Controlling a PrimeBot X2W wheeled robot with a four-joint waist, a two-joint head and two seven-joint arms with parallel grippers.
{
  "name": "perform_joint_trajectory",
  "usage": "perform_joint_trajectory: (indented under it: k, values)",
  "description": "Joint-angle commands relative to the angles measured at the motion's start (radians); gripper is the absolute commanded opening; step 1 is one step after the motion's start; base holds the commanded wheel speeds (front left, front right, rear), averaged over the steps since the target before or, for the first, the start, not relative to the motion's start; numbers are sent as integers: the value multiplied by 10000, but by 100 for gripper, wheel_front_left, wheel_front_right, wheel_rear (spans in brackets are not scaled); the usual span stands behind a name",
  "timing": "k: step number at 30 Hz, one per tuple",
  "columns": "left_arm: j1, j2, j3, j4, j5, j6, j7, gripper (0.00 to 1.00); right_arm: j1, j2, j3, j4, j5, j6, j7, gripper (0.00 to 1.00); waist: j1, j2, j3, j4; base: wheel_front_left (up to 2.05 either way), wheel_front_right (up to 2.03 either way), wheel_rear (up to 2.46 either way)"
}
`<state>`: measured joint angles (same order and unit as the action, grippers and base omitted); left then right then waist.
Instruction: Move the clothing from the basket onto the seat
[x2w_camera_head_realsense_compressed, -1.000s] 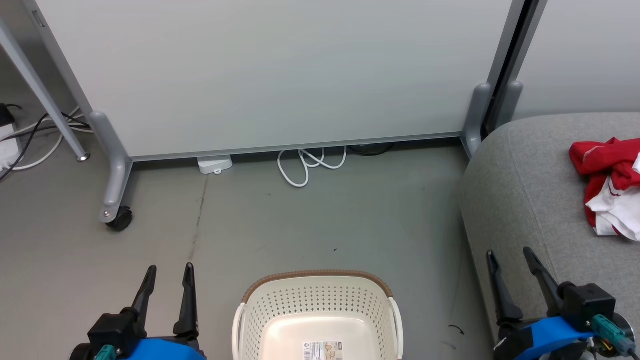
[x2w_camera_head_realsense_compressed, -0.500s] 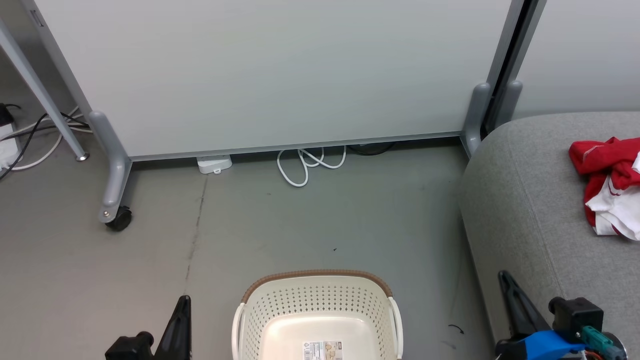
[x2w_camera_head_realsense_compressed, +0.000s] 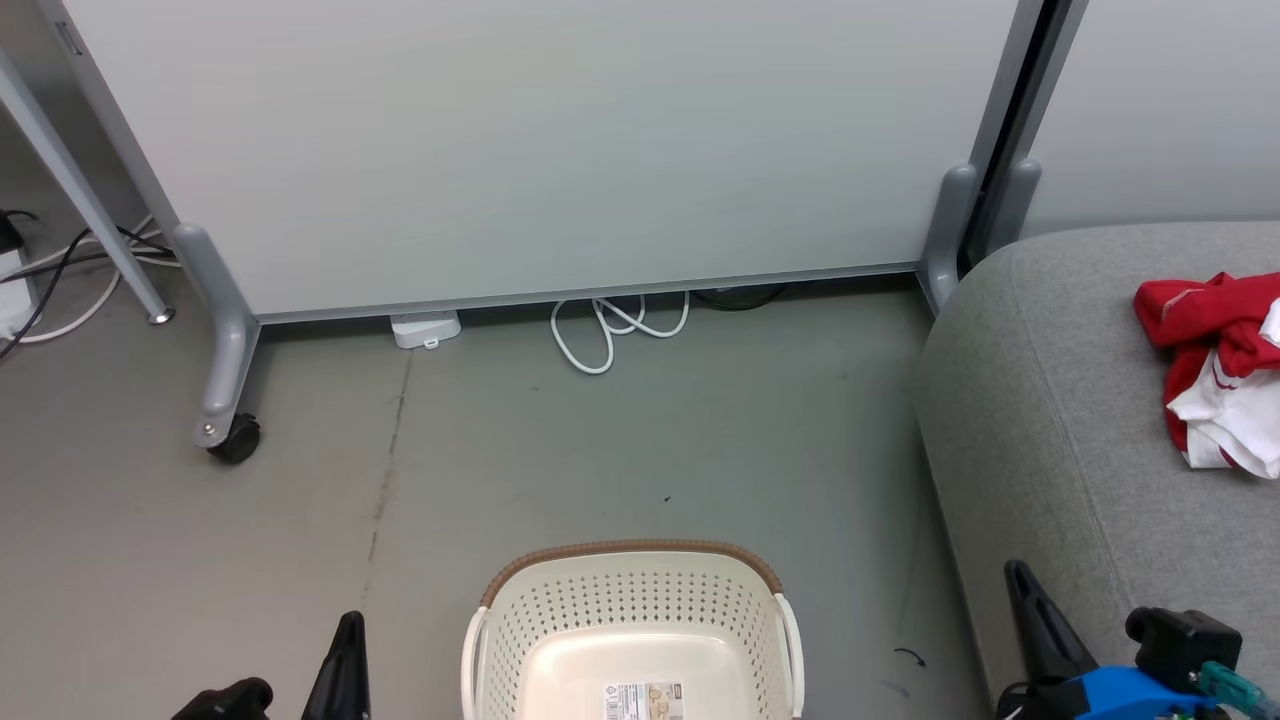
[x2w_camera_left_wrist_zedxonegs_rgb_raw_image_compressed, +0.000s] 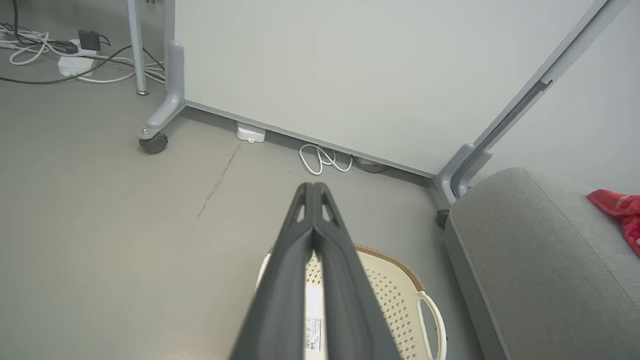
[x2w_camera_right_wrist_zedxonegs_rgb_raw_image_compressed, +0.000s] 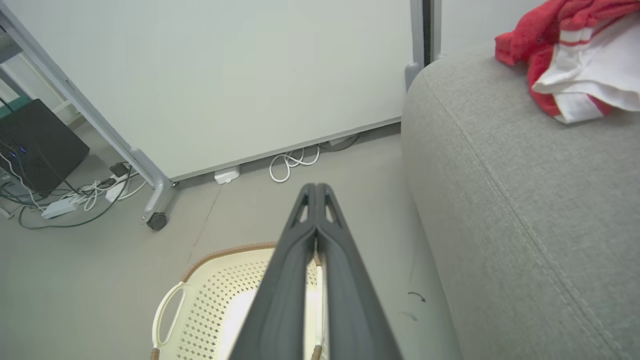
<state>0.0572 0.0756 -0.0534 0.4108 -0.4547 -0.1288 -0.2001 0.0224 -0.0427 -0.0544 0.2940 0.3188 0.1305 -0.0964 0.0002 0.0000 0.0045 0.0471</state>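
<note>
One crumpled heap of clothing (x2w_camera_head_realsense_compressed: 1215, 365), red with white panels and stripes, lies on top of the sofa (x2w_camera_head_realsense_compressed: 1040, 430), towards the right edge of the head view and well back from the sofa's rounded front corner. A stitched seam runs along the grey woven cover beside the heap.

Down on the floor (x2w_camera_head_realsense_compressed: 620, 440), just left of the sofa's side, stands the basket (x2w_camera_head_realsense_compressed: 630, 552). Its brown rim curves over cream walls full of small holes, white handles stick out on both sides, and a printed label (x2w_camera_head_realsense_compressed: 645, 698) sits on its pale bottom.

On either side of the basket the robot's arms hang low. The left fingers (x2w_camera_left_wrist_zedxonegs_rgb_raw_image_compressed: 290, 280) are pressed flat together into one dark wedge, holding nothing, with their tips just beyond the basket's far rim in the left wrist view. The right fingers (x2w_camera_right_wrist_zedxonegs_rgb_raw_image_compressed: 292, 280) are likewise pressed together and hold nothing, poised between the basket and the sofa's side.

Beyond the basket a pale partition panel (x2w_camera_head_realsense_compressed: 560, 150) stands on grey feet, one with a black wheel (x2w_camera_head_realsense_compressed: 236, 440). A looped white cable (x2w_camera_head_realsense_compressed: 610, 335) and a small white box (x2w_camera_head_realsense_compressed: 425, 328) lie at its foot. More cables and a power strip (x2w_camera_left_wrist_zedxonegs_rgb_raw_image_compressed: 74, 64) trail on the floor far to the left.
</note>
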Motion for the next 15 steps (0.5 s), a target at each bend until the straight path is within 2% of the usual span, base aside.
perform_joint_trajectory:
  k: [1, 15]
  values:
    - [-320, 18, 81, -211, -316, -3, 59, 0, -256, -26, -40, -198, 384, 0, 47, 0, -1, 0, 0, -3, 0, 0, 0]
    - [-608, -31, 392, -505, -2492, -7, 654, 0, -481, -39, -145, -273, 2812, 1, 441, 0, -1, 0, -2, -61, 0, 0, 0]
